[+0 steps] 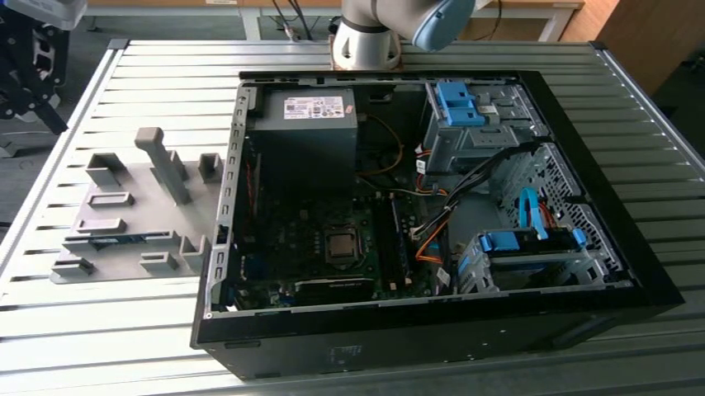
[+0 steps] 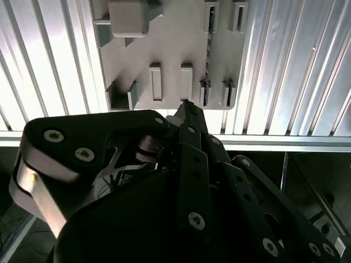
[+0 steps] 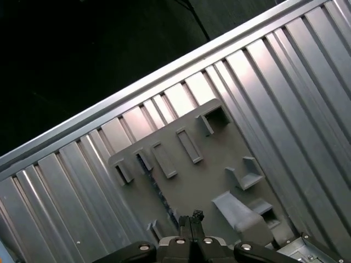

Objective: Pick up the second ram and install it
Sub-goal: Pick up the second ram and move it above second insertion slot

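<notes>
The second ram [image 1: 124,240] is a thin blue stick standing on edge in the grey holder plate [image 1: 121,214], on the table at the exterior view's left of the computer case. In both wrist views it shows edge-on as a dark strip [image 2: 208,52] [image 3: 160,193] held between small grey blocks. My gripper [image 2: 186,105] [image 3: 191,218] hangs well above the holder plate, its black fingers shut together with nothing between them. Its tips lie close to one end of the ram's line, off to one side of it.
The open black computer case [image 1: 617,272] lies on the slatted metal table [image 1: 132,330], with the power supply [image 1: 309,124], the motherboard's processor socket [image 1: 340,245], long black slots [image 1: 385,239] and blue drive brackets [image 1: 518,243] inside. The arm's base [image 1: 369,37] stands behind the case.
</notes>
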Motion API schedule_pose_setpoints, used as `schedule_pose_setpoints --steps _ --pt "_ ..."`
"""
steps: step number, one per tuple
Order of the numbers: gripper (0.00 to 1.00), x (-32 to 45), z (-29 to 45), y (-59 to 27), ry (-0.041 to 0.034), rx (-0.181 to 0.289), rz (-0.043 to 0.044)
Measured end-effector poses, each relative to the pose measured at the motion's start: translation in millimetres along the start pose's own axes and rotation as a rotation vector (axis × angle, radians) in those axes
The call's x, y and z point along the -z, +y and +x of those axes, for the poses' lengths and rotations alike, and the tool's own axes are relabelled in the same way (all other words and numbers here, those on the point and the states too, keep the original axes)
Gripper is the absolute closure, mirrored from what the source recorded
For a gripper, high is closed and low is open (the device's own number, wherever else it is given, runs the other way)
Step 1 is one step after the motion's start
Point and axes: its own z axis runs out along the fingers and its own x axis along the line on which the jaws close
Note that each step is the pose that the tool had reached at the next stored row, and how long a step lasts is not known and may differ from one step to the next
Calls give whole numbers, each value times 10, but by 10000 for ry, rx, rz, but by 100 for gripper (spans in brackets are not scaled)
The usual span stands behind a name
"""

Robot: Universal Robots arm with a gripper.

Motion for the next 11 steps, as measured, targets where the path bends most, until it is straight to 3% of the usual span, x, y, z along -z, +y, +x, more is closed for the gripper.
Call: schedule_pose_setpoints --steps 11 --pt "89 -11 0 0 76 1587 -22"
